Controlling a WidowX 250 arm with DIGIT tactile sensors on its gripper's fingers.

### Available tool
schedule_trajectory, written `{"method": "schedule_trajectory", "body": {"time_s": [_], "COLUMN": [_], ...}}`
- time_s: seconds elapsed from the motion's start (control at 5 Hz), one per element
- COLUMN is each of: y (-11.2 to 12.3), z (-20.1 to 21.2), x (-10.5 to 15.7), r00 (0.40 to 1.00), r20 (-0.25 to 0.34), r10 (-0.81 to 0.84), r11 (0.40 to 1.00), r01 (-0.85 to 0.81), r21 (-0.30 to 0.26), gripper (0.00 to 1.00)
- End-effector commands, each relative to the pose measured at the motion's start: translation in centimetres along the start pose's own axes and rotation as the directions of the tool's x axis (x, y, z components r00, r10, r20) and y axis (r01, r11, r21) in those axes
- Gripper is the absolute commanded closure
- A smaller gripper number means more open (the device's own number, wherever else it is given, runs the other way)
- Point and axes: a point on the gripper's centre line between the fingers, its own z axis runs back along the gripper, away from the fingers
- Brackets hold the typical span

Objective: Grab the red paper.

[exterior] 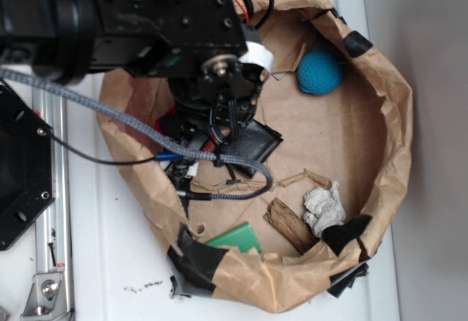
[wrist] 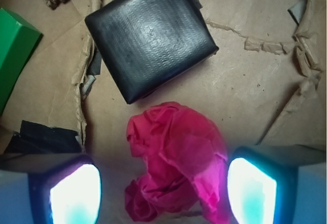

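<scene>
Pincer (wrist: 163, 193) open around red paper (wrist: 176, 157); no writing readable.

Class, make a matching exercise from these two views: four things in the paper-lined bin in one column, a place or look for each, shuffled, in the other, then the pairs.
1. red paper
2. black wallet
3. teal ball
4. green box

A. at the bin's far corner, alone
B. between the open gripper fingers
C. cut off by the wrist view's left edge
D. square, just beyond the red wad

1-B, 2-D, 3-A, 4-C
</scene>
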Motion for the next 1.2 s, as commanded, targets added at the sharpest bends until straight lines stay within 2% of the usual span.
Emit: {"method": "schedule_trajectory", "body": {"time_s": [0.0, 0.6, 0.8, 1.0], "y": [-0.7, -1.2, -1.4, -1.9], "z": [-3.7, -1.9, -0.3, 2.1], "x": [0.6, 0.5, 0.6, 0.7], "r00": [0.998, 0.997, 0.994, 0.999], "r20": [-0.056, -0.038, -0.094, -0.034], "r10": [-0.042, -0.071, -0.048, 0.042], "r11": [0.999, 0.997, 0.995, 0.995], "r01": [0.044, 0.070, 0.055, -0.039], "r21": [0.031, -0.020, 0.082, 0.094], "gripper": [1.00, 1.00, 1.00, 1.00]}}
